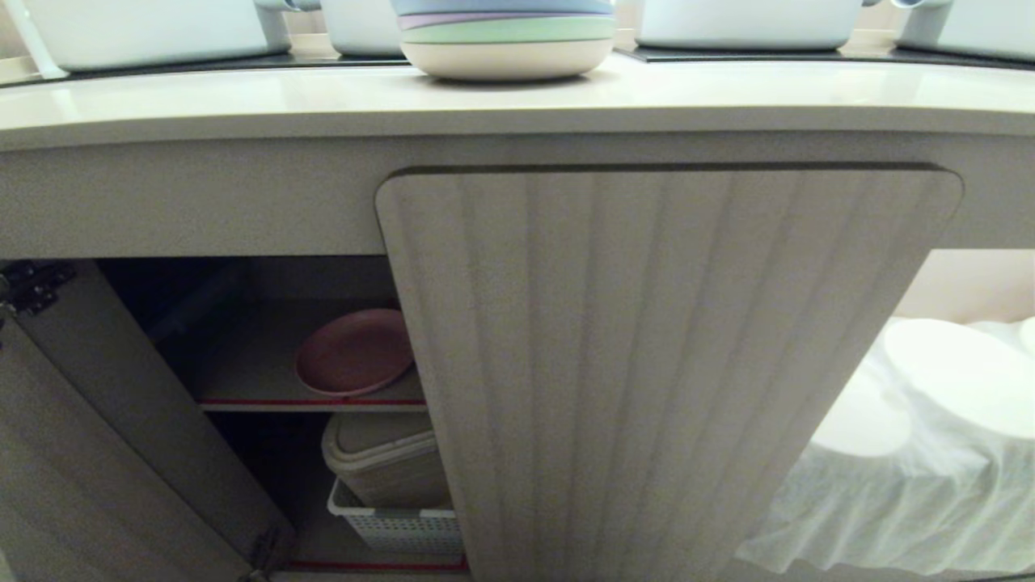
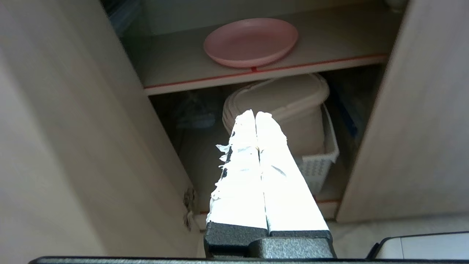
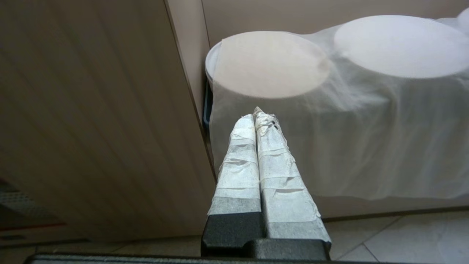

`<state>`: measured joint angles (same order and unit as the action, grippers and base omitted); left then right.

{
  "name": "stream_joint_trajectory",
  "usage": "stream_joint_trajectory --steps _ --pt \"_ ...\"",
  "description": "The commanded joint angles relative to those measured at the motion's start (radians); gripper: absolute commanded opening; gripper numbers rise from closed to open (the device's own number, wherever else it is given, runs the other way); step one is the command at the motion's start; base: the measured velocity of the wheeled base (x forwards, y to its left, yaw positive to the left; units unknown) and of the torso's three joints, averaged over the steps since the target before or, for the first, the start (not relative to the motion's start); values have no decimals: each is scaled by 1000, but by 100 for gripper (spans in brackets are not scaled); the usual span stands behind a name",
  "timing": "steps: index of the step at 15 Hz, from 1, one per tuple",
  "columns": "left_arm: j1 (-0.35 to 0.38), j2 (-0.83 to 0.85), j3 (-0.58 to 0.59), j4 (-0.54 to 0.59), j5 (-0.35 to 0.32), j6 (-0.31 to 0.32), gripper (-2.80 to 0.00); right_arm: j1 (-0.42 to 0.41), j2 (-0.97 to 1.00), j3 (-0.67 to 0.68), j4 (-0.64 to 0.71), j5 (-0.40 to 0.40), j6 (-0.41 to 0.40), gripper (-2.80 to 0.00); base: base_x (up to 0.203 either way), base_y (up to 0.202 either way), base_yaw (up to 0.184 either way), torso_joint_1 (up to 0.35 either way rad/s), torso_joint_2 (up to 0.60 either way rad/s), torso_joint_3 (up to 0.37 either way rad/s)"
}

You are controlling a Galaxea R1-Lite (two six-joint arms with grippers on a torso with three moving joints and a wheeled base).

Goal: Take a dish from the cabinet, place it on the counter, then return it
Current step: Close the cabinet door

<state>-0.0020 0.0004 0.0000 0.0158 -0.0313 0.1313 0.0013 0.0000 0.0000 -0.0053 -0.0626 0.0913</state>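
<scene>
Running across the top of the head view, the counter (image 1: 242,101) carries a stack of plates (image 1: 505,36) at upper centre and pale pots on black panels behind it; none of that is the dish that was moved. Below it the cabinet (image 1: 663,364) fills the middle of the frame, its ribbed right door shut and its left door (image 1: 121,453) swung wide at lower left. At lower right of that view sits an open recess draped in white cloth (image 1: 889,485).

Through the opened left side, a grey shelf with a red edge (image 1: 267,380) holds the pink dish (image 1: 356,352), lying flat near the front edge at left of centre. Under it, a lidded beige bin (image 1: 384,457) stands in a white basket (image 1: 396,529).

Neither arm shows in the head view. In the left wrist view the left gripper (image 2: 255,114) has its taped fingers pressed together on nothing, pointing into the opened cabinet, well short of the dish, which sits top centre there. In the right wrist view the right gripper (image 3: 255,115) is likewise closed and empty, facing the cloth.

By my reading the task looks finished: the door is open, but the dish is back on the shelf, and I am backing away with the left gripper empty.
</scene>
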Motion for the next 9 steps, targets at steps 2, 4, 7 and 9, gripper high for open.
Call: stream_joint_trajectory --steps 2,4,7,9 --pt "-1 0 0 0 1 -1 -280 0 0 0 -1 0 1 -280 -196 0 -1 -1 3 5" --pt "0 0 0 1 1 -1 -280 0 0 0 -1 0 1 -280 -196 0 -1 -2 0 3" --pt "-1 0 0 1 1 -1 -280 0 0 0 -1 0 1 -280 -192 0 -1 3 1 2" --pt "-1 0 0 1 1 1 -280 0 0 0 -1 0 1 -280 -193 0 0 2 0 -2"
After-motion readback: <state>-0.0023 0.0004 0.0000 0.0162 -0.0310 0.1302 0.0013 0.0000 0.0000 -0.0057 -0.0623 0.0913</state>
